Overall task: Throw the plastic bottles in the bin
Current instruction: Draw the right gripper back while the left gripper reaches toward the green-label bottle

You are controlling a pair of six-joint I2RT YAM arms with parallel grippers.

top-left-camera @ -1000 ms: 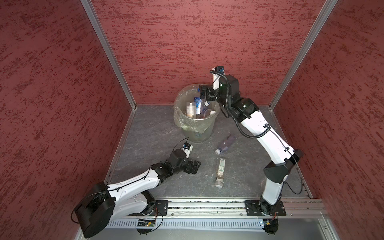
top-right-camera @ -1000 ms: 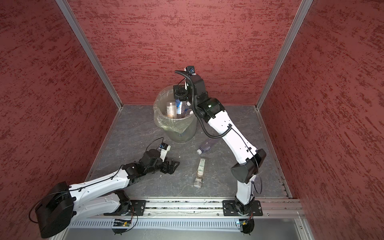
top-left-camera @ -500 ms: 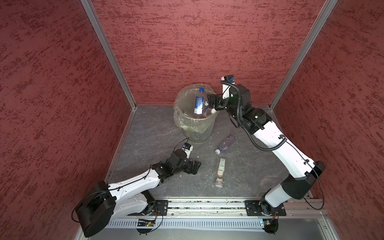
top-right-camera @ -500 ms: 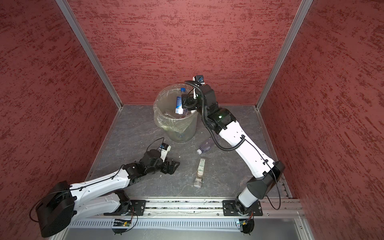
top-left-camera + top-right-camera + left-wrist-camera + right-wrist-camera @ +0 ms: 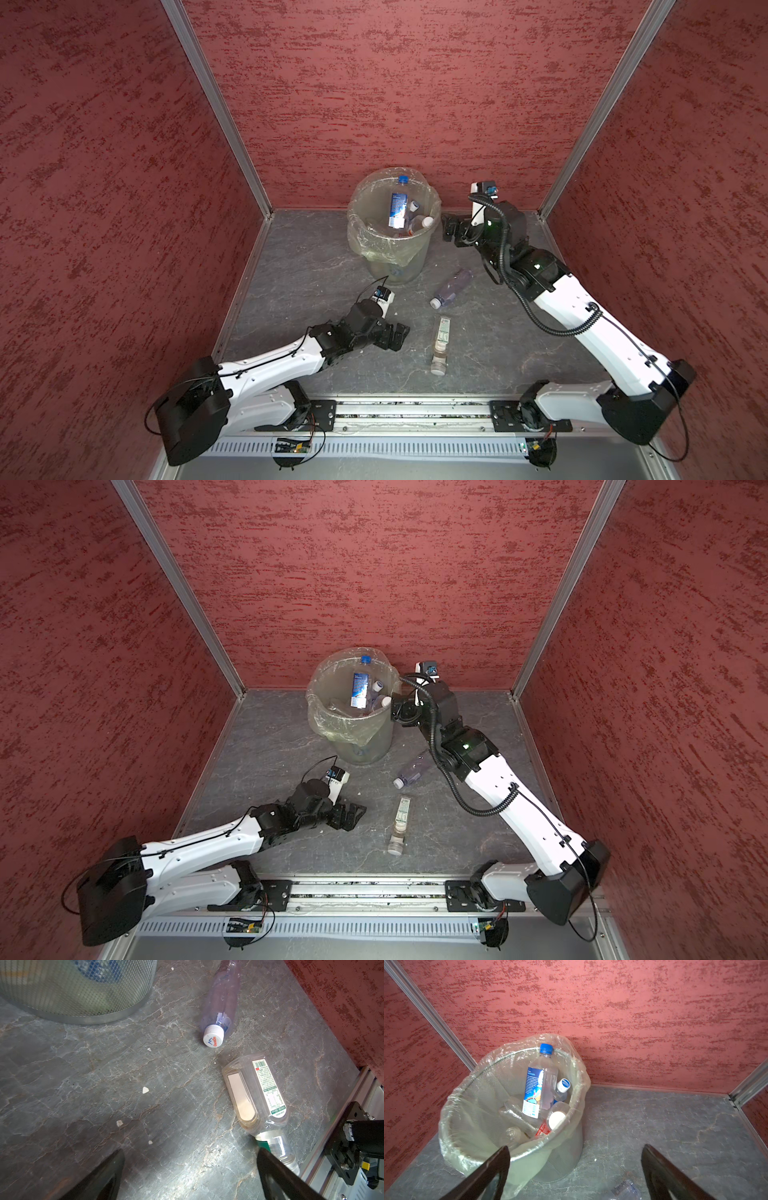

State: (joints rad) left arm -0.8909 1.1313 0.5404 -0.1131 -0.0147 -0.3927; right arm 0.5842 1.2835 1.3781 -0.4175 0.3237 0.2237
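Slippage threatens nearest the rail (image 5: 407, 409): the left gripper (image 5: 397, 334), jaws wide and empty, sits low beside the flat green-labelled bottle (image 5: 441, 338), and a pinch on its narrow neck could squirt it away. Beyond, the violet bottle (image 5: 452, 287) lies sideways and may roll if nudged. The bin (image 5: 405, 259) holds a tall blue-labelled bottle (image 5: 397, 210) propped over perhaps four others; a drop could bounce off it. The right gripper (image 5: 451, 227) hangs spread and empty beside the rim.
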